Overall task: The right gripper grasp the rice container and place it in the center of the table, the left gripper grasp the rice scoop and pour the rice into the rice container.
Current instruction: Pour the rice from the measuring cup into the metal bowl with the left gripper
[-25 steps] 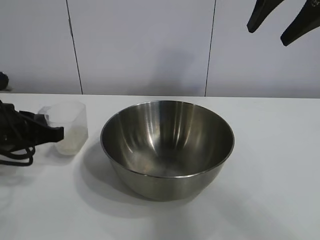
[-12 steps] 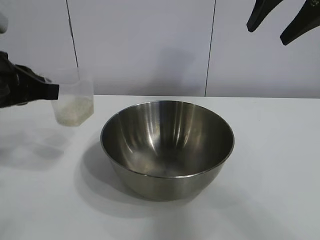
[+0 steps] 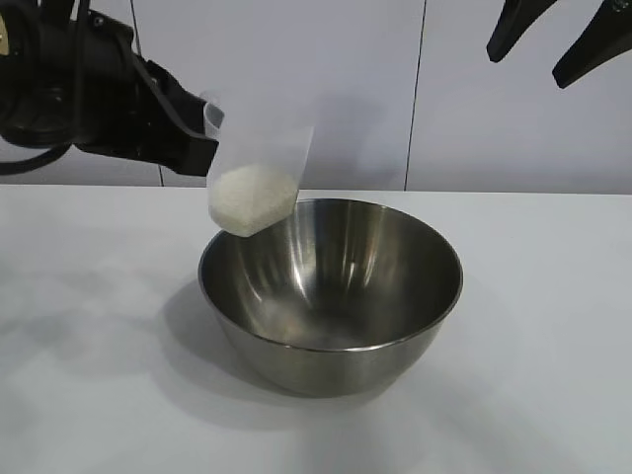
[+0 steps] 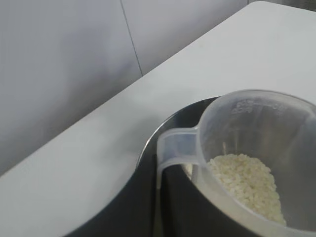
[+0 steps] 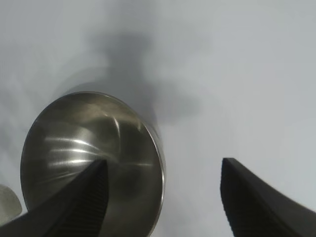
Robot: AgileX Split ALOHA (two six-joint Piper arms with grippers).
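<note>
Table (image 3: pixel 553 375): plain white top, carrying the bowl near its middle.
Bowl (image 3: pixel 331 296): large shiny steel, upright, mouth facing up.
Left gripper (image 3: pixel 202 158): raised at the left, clamped on the cup's handle.
Right gripper (image 3: pixel 553 44): high at the upper right, fingers spread wide, holding nothing.
Cup (image 3: pixel 255 168): clear plastic, in the air over the bowl's left rim, long axis tilted, mouth up and right.
Rice (image 3: pixel 252 197): white grains heaped in the cup's low end.
</note>
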